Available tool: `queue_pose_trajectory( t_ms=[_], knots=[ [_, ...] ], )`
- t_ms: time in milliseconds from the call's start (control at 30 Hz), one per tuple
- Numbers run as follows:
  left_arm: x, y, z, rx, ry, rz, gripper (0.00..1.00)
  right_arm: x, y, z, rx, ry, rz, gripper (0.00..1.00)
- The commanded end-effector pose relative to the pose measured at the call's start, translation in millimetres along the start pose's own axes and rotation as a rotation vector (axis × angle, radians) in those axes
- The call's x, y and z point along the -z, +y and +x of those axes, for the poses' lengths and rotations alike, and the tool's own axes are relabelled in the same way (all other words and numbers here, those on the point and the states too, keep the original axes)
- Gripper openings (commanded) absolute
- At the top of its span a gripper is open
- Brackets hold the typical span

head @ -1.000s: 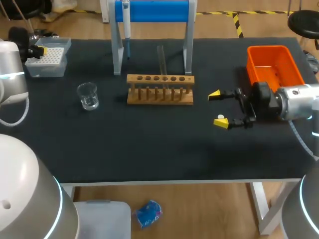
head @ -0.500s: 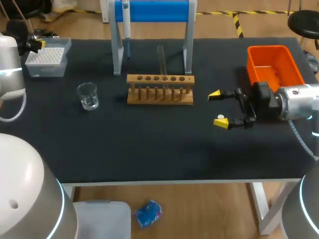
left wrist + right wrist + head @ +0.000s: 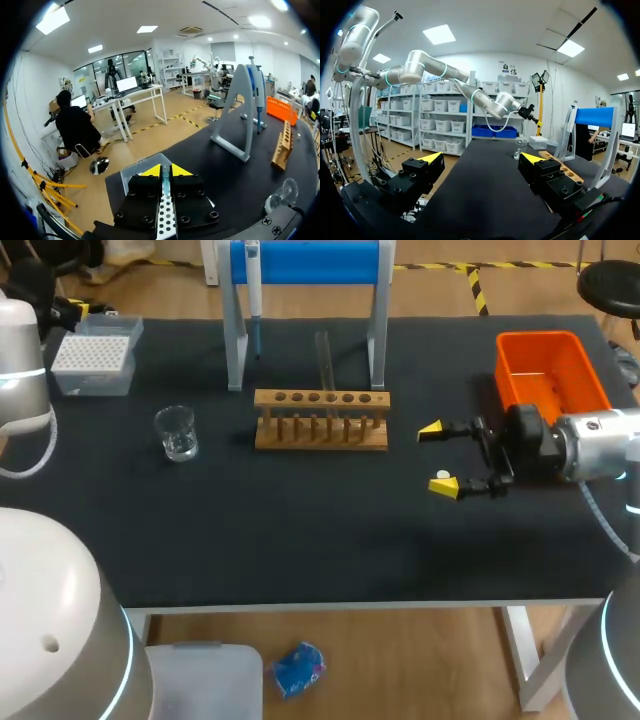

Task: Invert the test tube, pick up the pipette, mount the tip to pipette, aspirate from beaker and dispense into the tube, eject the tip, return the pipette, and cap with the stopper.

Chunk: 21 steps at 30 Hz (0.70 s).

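Here, test tube (image 3: 323, 355) upright in rack (image 3: 321, 422)

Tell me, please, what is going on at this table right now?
Only the left arm holds something. The left gripper is shut, close by the tip box at the far left of the table. The right gripper is open above the table, between the wooden rack and the orange bin. The test tube stands upright in the rack, the pipette hangs on its blue stand, and the beaker sits left of the rack.
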<state>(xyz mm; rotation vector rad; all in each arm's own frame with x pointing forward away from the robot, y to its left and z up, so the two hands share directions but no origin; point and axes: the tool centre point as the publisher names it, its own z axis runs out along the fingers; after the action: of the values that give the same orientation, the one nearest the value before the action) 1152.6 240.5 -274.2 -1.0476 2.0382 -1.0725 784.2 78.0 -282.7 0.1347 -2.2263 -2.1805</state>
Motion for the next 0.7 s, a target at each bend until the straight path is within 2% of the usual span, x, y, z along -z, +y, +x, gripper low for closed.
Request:
queue_pose_trajectory(
  t_ms=[33, 100, 267, 467, 633, 667, 700],
  knots=[
    [27, -10.7, 20.1, -0.007, -0.019, 0.011, 0.0, 0, 0, 0, 0.0, 0.001, 0.0, 1.0],
    [34, -18.0, 30.9, -0.001, 0.024, 0.04, 0.0, 0, 0, 0, 0.0, 0.001, 0.0, 1.0],
    [62, -36.4, 75.6, -0.081, 0.158, 0.053, 0.0, 0, 0, 0, 0.0, 0.001, 0.0, 1.0],
    [104, -56.9, 139.5, -0.169, 0.291, 0.048, 0.0, 0, 0, 0, 0.0, 0.001, 0.0, 1.0],
    [136, -62.6, 203.3, -0.197, 0.413, 0.03, 0.0, 0, 0, 0, 0.0, 0.001, 0.0, 1.0],
    [139, -62.7, 211.3, -0.202, 0.427, 0.027, 0.0, 0, 0, 0, 0.0, 0.001, 0.0, 1.0],
    [146, -62.1, 230.5, -0.198, 0.471, 0.012, 0.0, 0, 0, 0, 0.0, 0.001, 0.0, 1.0]
  ],
)
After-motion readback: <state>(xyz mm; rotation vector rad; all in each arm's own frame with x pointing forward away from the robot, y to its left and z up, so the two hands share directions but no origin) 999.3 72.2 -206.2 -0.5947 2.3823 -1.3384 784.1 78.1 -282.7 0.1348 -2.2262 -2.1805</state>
